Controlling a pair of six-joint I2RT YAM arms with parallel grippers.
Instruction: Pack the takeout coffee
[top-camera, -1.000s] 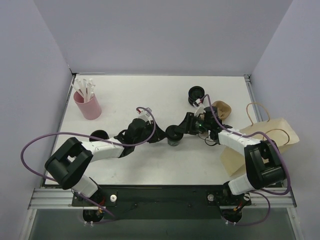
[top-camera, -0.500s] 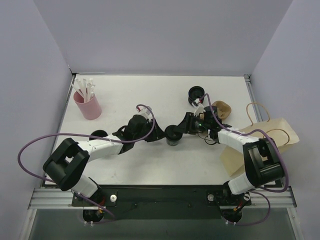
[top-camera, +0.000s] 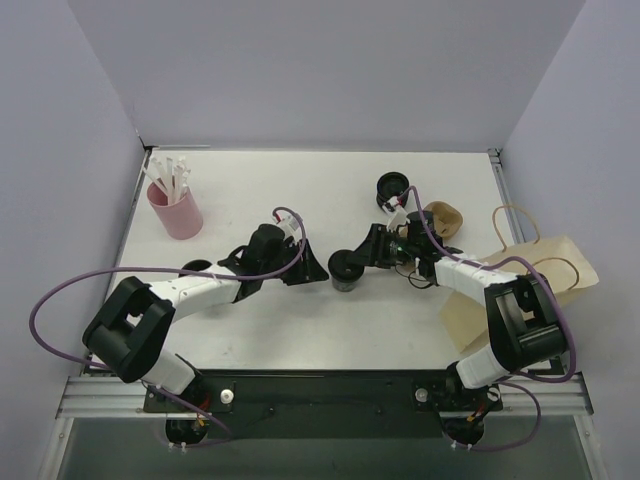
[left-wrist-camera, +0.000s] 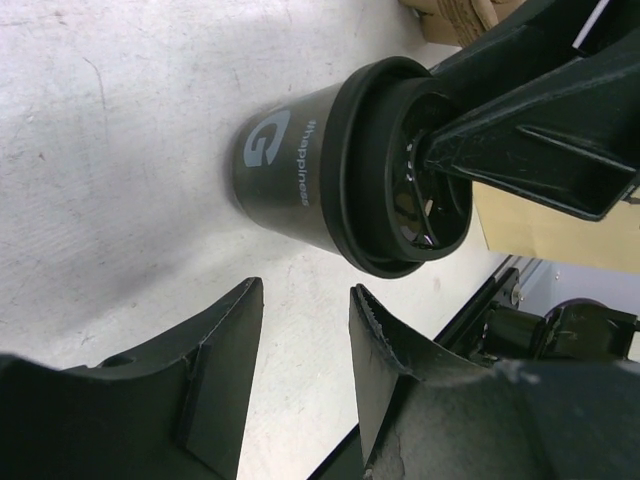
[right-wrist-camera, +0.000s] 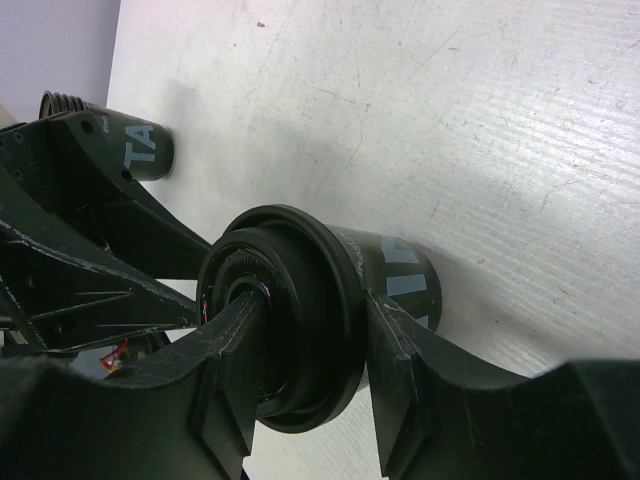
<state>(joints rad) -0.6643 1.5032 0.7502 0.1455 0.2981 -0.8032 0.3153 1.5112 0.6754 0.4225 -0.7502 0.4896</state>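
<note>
Jaws of the right gripper (top-camera: 360, 262) are clamped on the takeout coffee (top-camera: 347, 272), one finger on each side of the black lid's rim, as the right wrist view shows. Jaws of the left gripper (top-camera: 312, 270) stand apart with nothing between them. In the left wrist view the cup lies just beyond their tips, not inside the gap.

The cup sits near the middle of the counter (top-camera: 330, 180), between the two grippers. It looks upright, base down on the surface and lid uppermost, so its long axis runs vertically and the right jaws meet it across the top.

The coming move turns on where the brown paper bag (top-camera: 530, 275) lies. It is off to the right of the cup, well apart from it, on the right arm's own side and beside that arm's forearm. The right arm holds the cup and is also the nearer one to the bag. The left gripper is on the cup's far side from the bag, clear of it. From the overhead view I cannot tell which way the bag's mouth faces.
</note>
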